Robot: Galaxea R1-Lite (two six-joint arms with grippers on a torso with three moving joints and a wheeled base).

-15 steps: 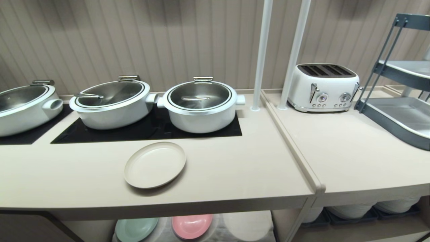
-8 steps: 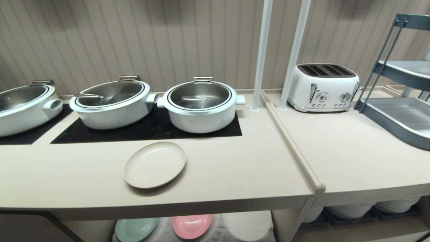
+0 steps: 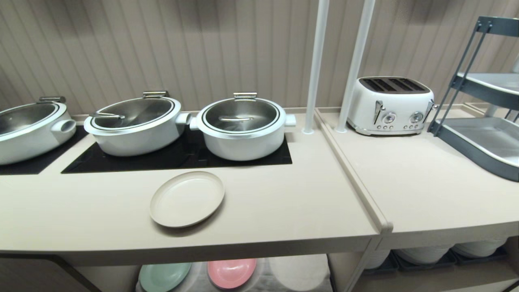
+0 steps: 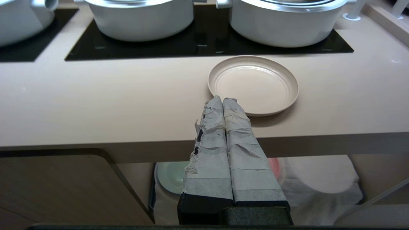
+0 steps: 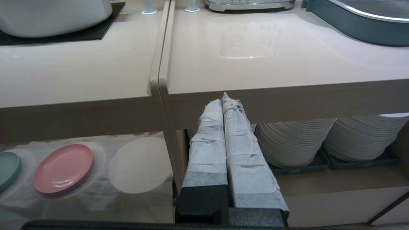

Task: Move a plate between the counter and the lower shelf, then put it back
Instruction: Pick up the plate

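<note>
Plate (image 3: 187,198) flat on desk (image 3: 284,202) near front edge, just before hob panel (image 3: 178,156); left gripper (image 4: 226,100) level with that edge, jaws pressed together on nothing, tips aimed at near rim. For a sound pickup: part jaws first, slide one finger under raised rim, pinch near edge, lift level, then lower toward cloth-draped lower shelf (image 5: 96,191). Right gripper (image 5: 227,99) below neighbouring top, jaws likewise together.
</note>
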